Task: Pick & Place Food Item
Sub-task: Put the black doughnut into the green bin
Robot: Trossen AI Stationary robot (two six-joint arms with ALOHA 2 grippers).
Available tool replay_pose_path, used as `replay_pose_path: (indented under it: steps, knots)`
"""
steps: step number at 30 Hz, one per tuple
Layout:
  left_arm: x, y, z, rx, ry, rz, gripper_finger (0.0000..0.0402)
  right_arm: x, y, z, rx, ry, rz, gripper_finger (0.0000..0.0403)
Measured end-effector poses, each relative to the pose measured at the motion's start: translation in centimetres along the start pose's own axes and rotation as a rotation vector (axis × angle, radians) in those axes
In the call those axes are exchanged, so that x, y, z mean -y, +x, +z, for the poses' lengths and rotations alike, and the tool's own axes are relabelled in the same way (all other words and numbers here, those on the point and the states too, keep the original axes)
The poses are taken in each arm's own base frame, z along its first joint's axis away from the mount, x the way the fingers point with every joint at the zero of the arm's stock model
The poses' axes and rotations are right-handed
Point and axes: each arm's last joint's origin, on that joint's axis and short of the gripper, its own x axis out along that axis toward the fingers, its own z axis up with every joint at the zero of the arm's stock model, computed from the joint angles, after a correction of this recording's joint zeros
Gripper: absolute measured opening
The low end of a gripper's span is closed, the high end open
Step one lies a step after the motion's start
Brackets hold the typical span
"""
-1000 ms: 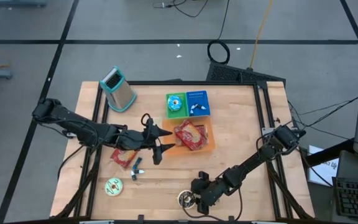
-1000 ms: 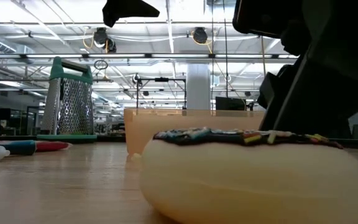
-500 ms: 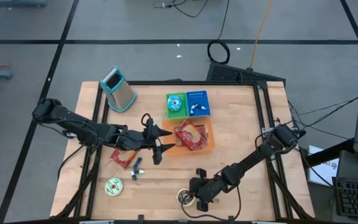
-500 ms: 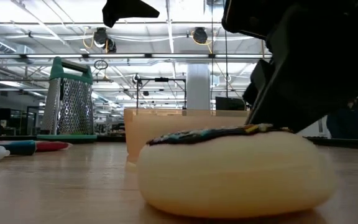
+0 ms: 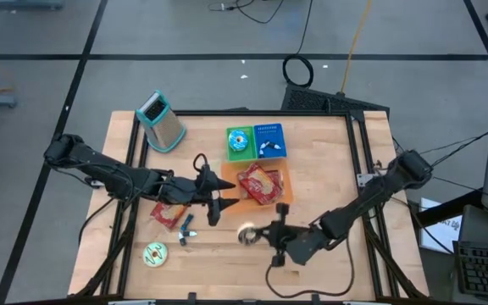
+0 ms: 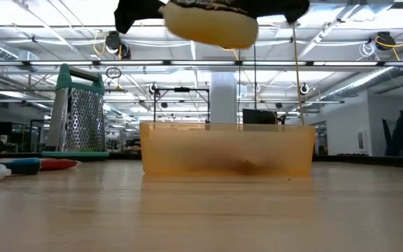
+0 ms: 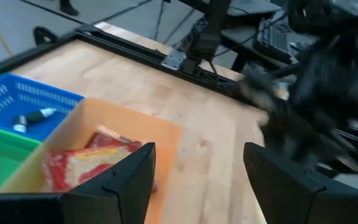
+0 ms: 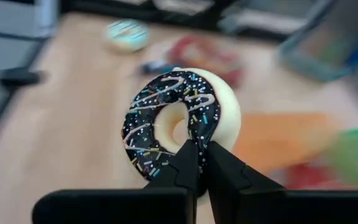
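A steel box grater (image 5: 161, 119) with a teal handle and base stands upright at the far left corner of the wooden table (image 5: 329, 169). A green bin (image 5: 239, 142) holding a teal-iced doughnut (image 5: 239, 139) sits against a blue basket (image 5: 269, 141). Near the front left edge lie a red snack packet (image 5: 167, 214), a small tube (image 5: 185, 230) and a green-frosted doughnut (image 5: 154, 253). A coiled black cable (image 5: 297, 70) rests on the floor beyond.

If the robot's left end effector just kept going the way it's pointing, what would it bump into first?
Probably the orange bin holding the red snack packet, right in front of the open left end effector. Depth is unclear; it might pass above.
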Motion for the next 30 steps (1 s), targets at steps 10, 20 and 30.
replay_pose_path:
  steps: [10,20,30]
  knots:
    - [1.4,0.4,-0.3,0.014,-0.081,-0.123,0.0243,2.2,-0.6,1.5,0.069,-0.133,-0.287,0.0009]
    - [1.5,2.4,-1.9,-0.02,-0.019,-0.088,0.0243,2.7,-0.2,2.6,0.133,-0.133,-0.305,0.001]
    - [1.3,2.5,-1.6,0.0,-0.021,-0.091,0.0243,2.0,-0.7,2.9,0.171,-0.129,-0.286,0.001]
